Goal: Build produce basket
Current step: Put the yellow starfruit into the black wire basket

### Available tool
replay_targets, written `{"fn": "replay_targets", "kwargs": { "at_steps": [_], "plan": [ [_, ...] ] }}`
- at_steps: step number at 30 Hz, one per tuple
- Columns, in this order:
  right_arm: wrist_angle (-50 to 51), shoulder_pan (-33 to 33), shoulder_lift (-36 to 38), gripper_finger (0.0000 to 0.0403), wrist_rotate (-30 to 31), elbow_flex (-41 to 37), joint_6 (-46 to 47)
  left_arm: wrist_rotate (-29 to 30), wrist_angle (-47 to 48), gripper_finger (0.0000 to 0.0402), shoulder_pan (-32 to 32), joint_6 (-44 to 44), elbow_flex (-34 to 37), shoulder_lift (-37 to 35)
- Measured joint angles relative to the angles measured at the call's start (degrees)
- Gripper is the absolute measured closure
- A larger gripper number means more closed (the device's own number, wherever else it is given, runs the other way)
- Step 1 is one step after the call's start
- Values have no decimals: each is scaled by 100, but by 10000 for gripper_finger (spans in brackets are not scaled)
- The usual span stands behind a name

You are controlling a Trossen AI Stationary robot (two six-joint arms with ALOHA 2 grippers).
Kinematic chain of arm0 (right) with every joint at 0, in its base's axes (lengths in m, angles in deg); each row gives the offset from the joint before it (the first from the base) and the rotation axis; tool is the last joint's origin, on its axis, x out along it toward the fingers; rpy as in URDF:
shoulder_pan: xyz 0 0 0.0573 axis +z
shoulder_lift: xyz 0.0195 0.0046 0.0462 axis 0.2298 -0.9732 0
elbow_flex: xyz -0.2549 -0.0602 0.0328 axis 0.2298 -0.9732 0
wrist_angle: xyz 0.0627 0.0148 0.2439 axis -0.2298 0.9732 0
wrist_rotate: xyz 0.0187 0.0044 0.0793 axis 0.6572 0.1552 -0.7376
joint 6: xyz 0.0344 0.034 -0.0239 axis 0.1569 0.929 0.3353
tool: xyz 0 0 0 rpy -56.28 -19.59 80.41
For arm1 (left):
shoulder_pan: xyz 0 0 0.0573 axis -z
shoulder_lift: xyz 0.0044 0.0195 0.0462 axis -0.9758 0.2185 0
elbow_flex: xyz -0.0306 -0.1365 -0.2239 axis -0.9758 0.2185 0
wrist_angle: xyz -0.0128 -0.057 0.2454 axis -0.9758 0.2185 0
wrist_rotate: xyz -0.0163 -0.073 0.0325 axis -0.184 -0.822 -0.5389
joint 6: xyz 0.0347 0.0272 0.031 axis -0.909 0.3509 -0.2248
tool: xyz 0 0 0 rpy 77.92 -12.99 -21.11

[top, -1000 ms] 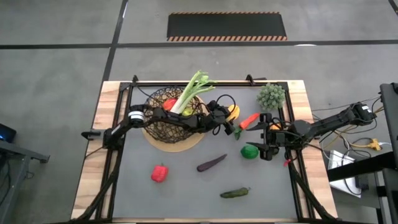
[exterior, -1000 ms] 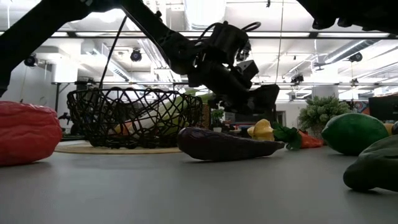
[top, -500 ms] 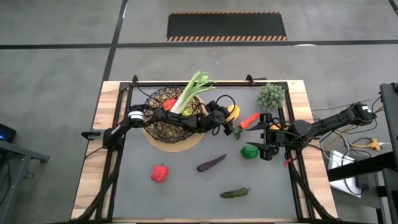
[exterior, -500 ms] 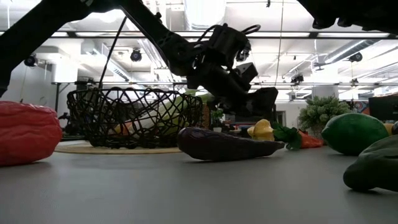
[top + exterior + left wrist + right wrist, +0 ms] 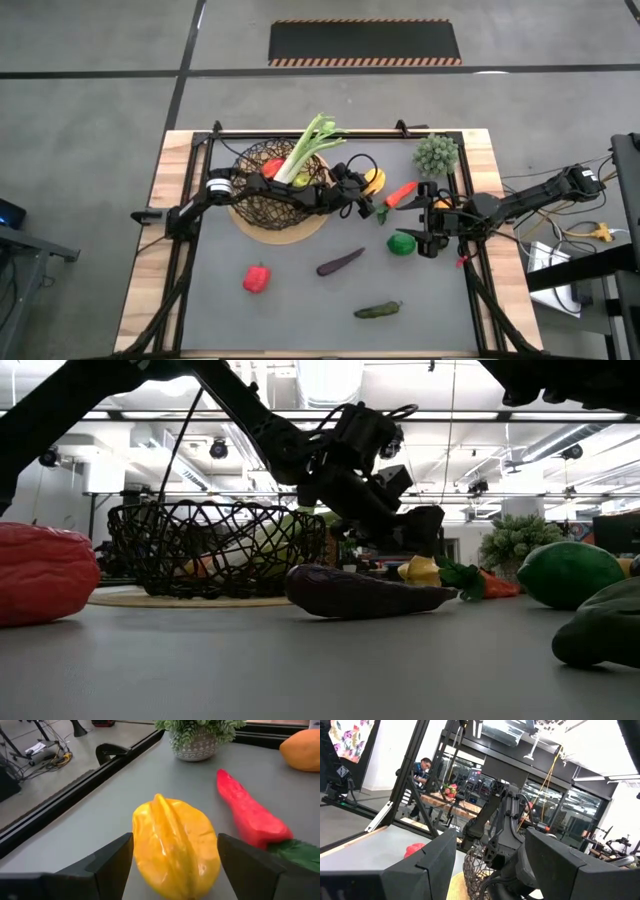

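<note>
The dark wire basket (image 5: 272,195) stands on its tan base disc and holds the leek (image 5: 305,150), whose leafy end sticks out over the far rim, with a red piece and a green piece beside it. My left gripper (image 5: 366,196) is open, just right of the basket, low over the table. Its fingers stand on either side of a yellow ribbed fruit (image 5: 175,852) that lies on the table. A long red pepper (image 5: 247,812) lies just beyond the fruit. My right gripper (image 5: 424,235) is open, beside a green round fruit (image 5: 401,243). My left gripper has its two fingers (image 5: 112,865) level on the two sides of the yellow fruit (image 5: 150,845), which rests on the table. I cannot tell whether the fingers touch it.
An eggplant (image 5: 340,262), a red pepper (image 5: 256,277) and a dark cucumber (image 5: 378,310) lie on the grey mat toward the near edge. A spiky potted plant (image 5: 436,153) stands at the far right. An orange piece (image 5: 302,750) lies past the long red pepper.
My left gripper has gone down a little toward the yellow fruit. The right arm has kept still.
</note>
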Motion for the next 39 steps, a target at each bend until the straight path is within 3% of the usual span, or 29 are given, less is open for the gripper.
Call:
{"fn": "replay_targets", "kwargs": {
  "at_steps": [15,39],
  "plan": [
    [20,1,-4,182,157,0,-9,26,13,220,0,5,33,0],
    [22,2,-4,182,153,7,-33,15,-282,224,-26,1,-55,306]
  ]
}}
